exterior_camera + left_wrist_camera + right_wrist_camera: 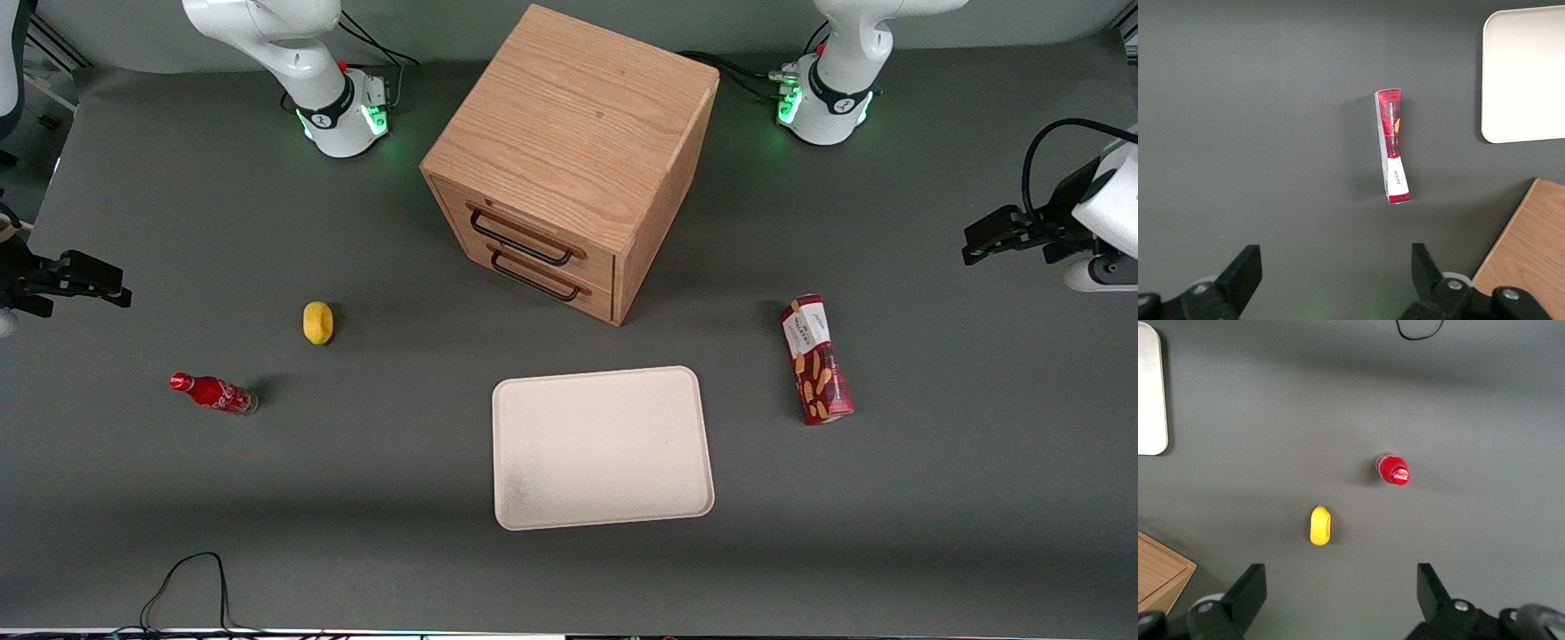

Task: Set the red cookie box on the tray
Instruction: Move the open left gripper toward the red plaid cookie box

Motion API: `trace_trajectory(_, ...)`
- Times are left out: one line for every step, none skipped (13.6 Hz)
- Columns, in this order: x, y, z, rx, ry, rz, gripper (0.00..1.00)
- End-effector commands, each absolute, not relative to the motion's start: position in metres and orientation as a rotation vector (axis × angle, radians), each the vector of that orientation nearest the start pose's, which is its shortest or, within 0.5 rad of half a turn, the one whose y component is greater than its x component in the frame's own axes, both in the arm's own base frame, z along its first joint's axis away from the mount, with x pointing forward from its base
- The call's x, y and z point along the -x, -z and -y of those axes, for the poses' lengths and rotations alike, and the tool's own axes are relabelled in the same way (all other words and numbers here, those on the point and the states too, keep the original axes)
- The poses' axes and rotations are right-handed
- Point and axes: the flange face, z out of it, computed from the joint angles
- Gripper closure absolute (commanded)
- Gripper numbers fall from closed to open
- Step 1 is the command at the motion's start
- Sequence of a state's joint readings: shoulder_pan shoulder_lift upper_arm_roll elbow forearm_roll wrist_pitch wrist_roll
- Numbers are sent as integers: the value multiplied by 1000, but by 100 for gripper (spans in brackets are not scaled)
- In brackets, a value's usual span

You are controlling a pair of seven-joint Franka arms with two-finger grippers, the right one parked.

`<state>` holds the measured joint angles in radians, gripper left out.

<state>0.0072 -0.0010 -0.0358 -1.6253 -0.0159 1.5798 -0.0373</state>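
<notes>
The red cookie box lies flat on the grey table beside the cream-white tray, toward the working arm's end, white-label end farther from the front camera. The tray is bare. My left gripper hangs well above the table, farther toward the working arm's end than the box and apart from it. In the left wrist view the gripper is open with nothing between its fingers. The same view shows the box on the mat some way off, and a corner of the tray.
A wooden two-drawer cabinet stands farther from the front camera than the tray, drawers shut. A yellow lemon and a small red soda bottle lie toward the parked arm's end. A black cable loops at the table's near edge.
</notes>
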Motion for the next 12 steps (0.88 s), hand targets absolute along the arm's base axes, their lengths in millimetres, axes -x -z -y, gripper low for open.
trace_trajectory(-551,-605,19,3163,-84,27,0)
trace_trajectory(-551,-605,19,3163,-84,25,0)
trace_trajectory(-551,-605,19,3163,-84,27,0)
trace_trajectory(-551,-604,19,3163,-86,27,0)
trace_trajectory(-551,-603,20,3162,-94,27,0)
trace_trajectory(-551,-601,23,3160,-96,25,0)
trace_trajectory(-551,-599,30,3161,-99,11,0)
trace_trajectory(-550,-593,44,3159,-109,21,0)
trace_trajectory(-548,-587,62,3153,-118,71,0)
trace_trajectory(-547,-583,82,3151,-107,101,0)
trace_trajectory(-545,-580,100,3149,-98,128,0)
trace_trajectory(-543,-578,113,3147,-92,153,0)
